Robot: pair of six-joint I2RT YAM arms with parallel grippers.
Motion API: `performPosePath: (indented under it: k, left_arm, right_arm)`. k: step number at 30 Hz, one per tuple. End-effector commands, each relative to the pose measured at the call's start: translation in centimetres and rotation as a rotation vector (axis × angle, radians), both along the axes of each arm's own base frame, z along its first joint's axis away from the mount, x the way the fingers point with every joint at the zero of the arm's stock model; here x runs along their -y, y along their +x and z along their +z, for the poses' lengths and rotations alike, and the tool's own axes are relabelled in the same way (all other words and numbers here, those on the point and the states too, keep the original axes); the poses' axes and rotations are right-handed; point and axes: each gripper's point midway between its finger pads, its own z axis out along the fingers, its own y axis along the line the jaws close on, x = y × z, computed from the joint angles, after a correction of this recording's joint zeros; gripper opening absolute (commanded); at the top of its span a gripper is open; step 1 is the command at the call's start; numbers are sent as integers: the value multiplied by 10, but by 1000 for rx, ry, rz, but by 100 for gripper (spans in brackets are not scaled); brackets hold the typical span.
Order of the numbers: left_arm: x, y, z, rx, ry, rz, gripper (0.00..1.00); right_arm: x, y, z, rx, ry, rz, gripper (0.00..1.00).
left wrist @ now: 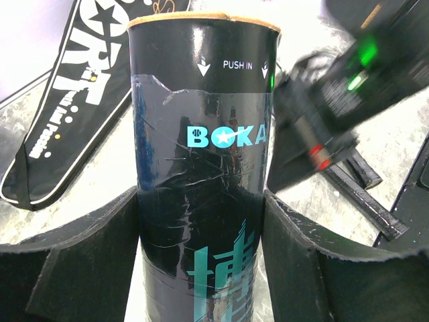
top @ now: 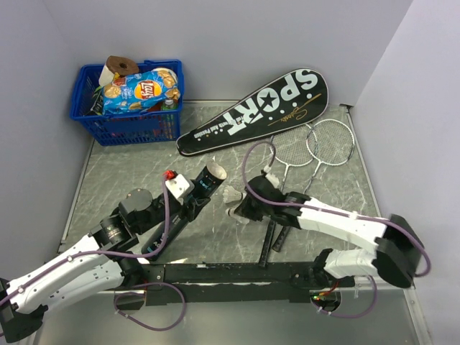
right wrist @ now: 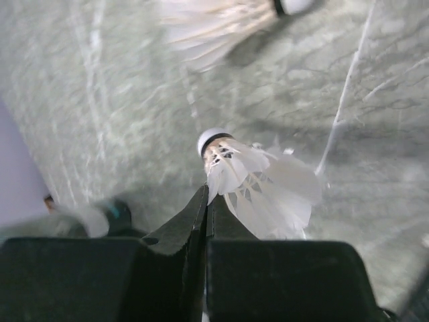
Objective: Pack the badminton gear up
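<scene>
Shuttlecock tube [top: 205, 183] first, over on the left: it's clamped between the pads [left wrist: 87, 248] of the left gripper [left wrist: 201, 228], gripped high on its body, with its long axis running away from that arm toward the SPORT cover [top: 259, 111] and the open mouth at the far end. Just right of that mouth, the right gripper [right wrist: 206, 201] is seen with its fingers pressed together. The feather edge of a shuttlecock [right wrist: 258, 181] looks to be pinched at the seam, cork pointed away from the fingers. A second shuttlecock [right wrist: 214, 20] is lying on the table beyond it. The held one probably needs to be swung round and lined up with the tube's axis. Both rackets [top: 316, 144] are lying further right.
</scene>
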Motion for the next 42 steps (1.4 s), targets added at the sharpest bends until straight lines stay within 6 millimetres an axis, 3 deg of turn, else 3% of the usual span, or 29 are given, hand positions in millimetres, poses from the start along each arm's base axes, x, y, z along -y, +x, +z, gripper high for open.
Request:
performPosePath:
  k: [1, 2, 5, 9, 10, 12, 13, 16, 22, 30, 42]
  left_arm:
    - [4, 0, 21, 54, -50, -17, 1]
    - [5, -1, 18, 55, -39, -27, 1]
    - [9, -6, 18, 65, -28, -70, 1]
    - [17, -18, 14, 70, -12, -160, 1]
    - [20, -24, 13, 67, -10, -195, 1]
    - [24, -29, 11, 66, -1, -233, 1]
    - [26, -31, 10, 64, 1, -250, 1]
    - [34, -44, 0, 42, 28, -347, 1]
    - [49, -70, -16, -29, 64, -535, 1]
    - [50, -75, -13, -26, 50, -559, 1]
    - [49, -81, -3, -2, 21, -582, 1]
  right_arm:
    - [9, -1, 67, 162, -6, 137, 0]
    - [17, -6, 69, 158, -32, 162, 0]
    - [29, -13, 102, 225, -29, 244, 0]
    - [64, -23, 139, 294, -100, 329, 0]
    - [69, -21, 160, 357, -117, 359, 0]
    - [89, -25, 171, 365, -177, 369, 0]
    - [94, -25, 192, 419, -191, 391, 0]
    - [100, -35, 220, 477, -207, 480, 0]
    - [93, -56, 254, 555, -165, 676, 0]
    - [76, -82, 253, 518, -74, 860, 0]
    - [37, -82, 240, 466, 61, 942, 0]
